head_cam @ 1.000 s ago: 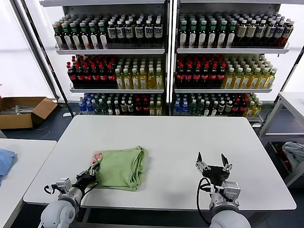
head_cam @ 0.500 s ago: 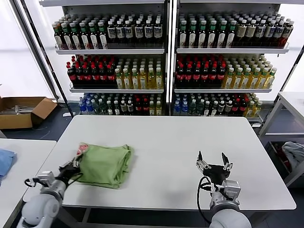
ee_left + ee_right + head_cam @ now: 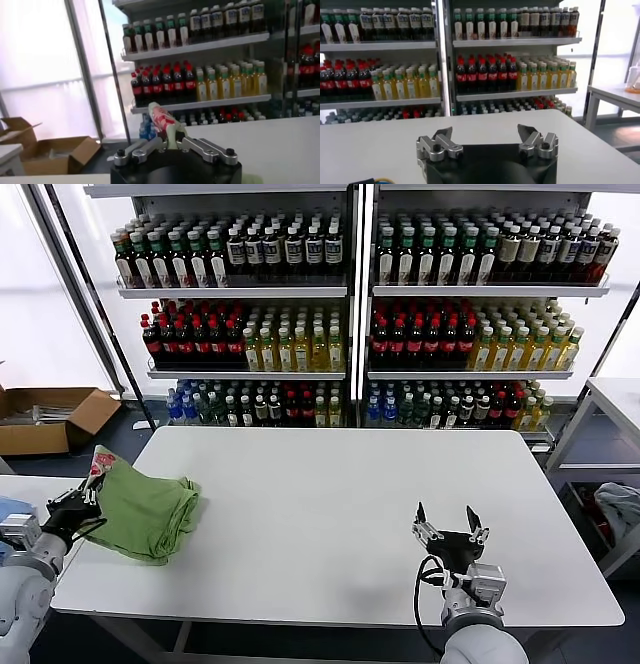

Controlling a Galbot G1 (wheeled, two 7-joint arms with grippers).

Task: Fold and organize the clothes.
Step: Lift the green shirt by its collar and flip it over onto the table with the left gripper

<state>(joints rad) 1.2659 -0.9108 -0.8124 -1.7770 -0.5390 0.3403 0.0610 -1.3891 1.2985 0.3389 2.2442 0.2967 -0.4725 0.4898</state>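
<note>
- My left gripper (image 3: 82, 506) sits at the far left edge of the white tabletop (image 3: 340, 504), closed on the folded polo shirt (image 3: 143, 512) — it pinches the shirt's left edge.
- The shirt is a light green bundle lying at the tabletop's left edge, nearer the front than the back; its right side shows stacked folds.
- A corner with the red-and-white printed graphic (image 3: 100, 463) sticks up just above my left gripper. In the left wrist view the same printed corner (image 3: 162, 118) rises between the two fingers, which are drawn in against the cloth.
- My right gripper (image 3: 449, 534) is parked over the front right part of the tabletop, well apart from the shirt, fingers spread with nothing between them — the right wrist view shows a gap between the two fingers (image 3: 441, 137).
- Beyond the tabletop stand shelves of bottles (image 3: 350, 314).
- On the floor to the left lies an open cardboard box (image 3: 45, 417).
- A blue cloth (image 3: 12, 506) lies on the neighbouring surface just beside my left arm.
</note>
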